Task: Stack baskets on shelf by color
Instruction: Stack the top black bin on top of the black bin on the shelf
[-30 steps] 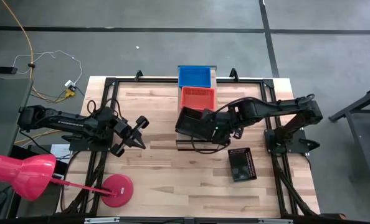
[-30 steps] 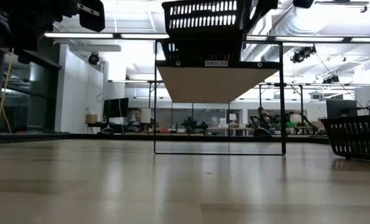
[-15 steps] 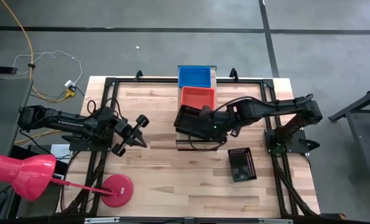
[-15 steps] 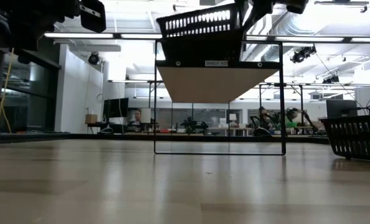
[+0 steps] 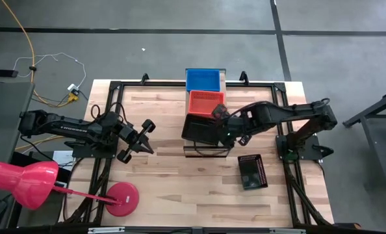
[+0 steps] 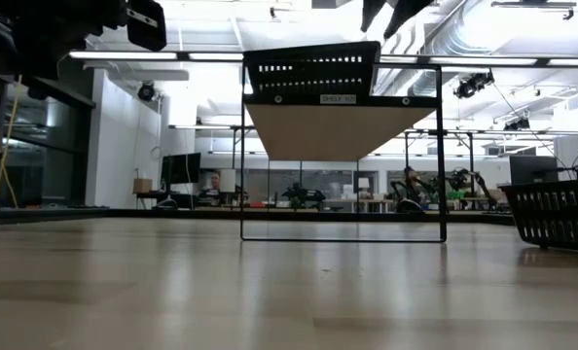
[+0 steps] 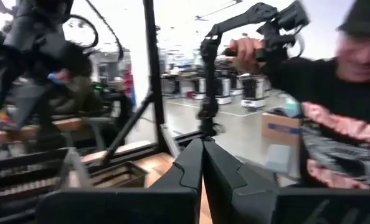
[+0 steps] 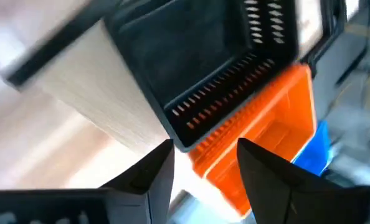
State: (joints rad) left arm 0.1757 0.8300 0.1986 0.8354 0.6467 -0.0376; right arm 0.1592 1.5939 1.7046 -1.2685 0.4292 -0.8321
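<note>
Black mesh plastic makes up the loose basket that lies nearest, on the worktop toward its right edge and well apart from the shelf. I judge it light and fairly stiff, with thin walls that may flex a little; the smooth plastic could slip, so the top rim of a wall seems the best place to take hold. Its long axis runs from the near edge toward the far edge, and its mouth faces up.

Farther in, the shelf stands near the middle of the worktop, its length running toward the far edge. On its near end sits a second black basket, mouth up, level in the low view. The right gripper hangs just beside this basket's right rim with its jaws spread, holding nothing.

Behind it on the shelf comes the red-orange basket, touching the black one, and then the blue basket at the far end. All three stand in one row along the shelf.

The left gripper waits over the left part of the worktop, jaws pressed together and empty.
</note>
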